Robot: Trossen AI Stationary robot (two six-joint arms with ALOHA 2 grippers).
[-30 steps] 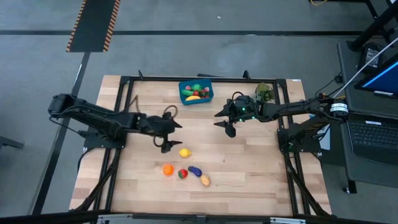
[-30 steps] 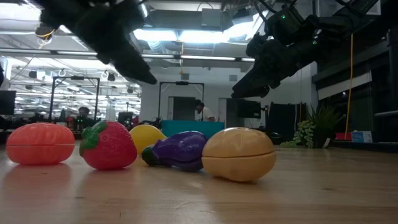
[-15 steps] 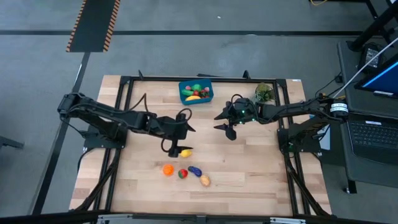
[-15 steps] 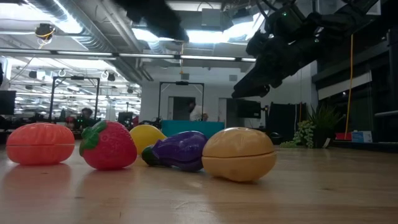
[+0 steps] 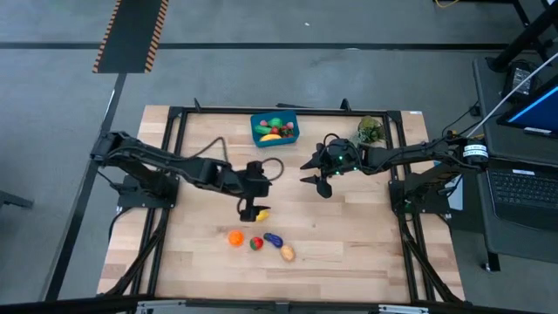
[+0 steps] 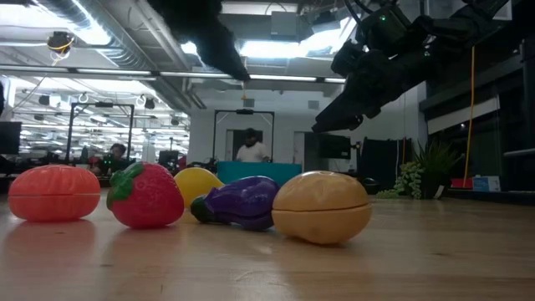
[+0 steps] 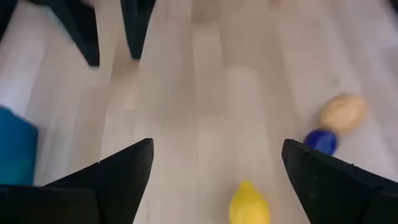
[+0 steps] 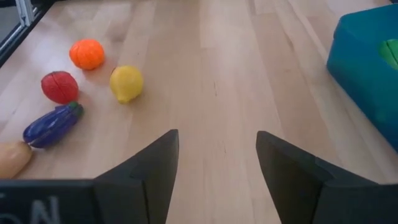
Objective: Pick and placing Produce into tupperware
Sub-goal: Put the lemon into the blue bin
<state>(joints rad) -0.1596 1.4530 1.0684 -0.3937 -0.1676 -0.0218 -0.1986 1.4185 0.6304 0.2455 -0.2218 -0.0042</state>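
The left gripper (image 5: 254, 209) hangs wide open and empty high above the lemon (image 5: 261, 214). The right gripper (image 5: 316, 174), parted and empty, waits beside the tupperware (image 5: 275, 128).

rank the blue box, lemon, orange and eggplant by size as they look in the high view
1. blue box, clearly largest
2. eggplant
3. orange and lemon, which look about alike, so I would not rank those two

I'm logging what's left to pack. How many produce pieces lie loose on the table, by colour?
Yellow lemon: 1
Orange: 1
Red strawberry: 1
Purple eggplant: 1
Tan potato: 1
Total: 5
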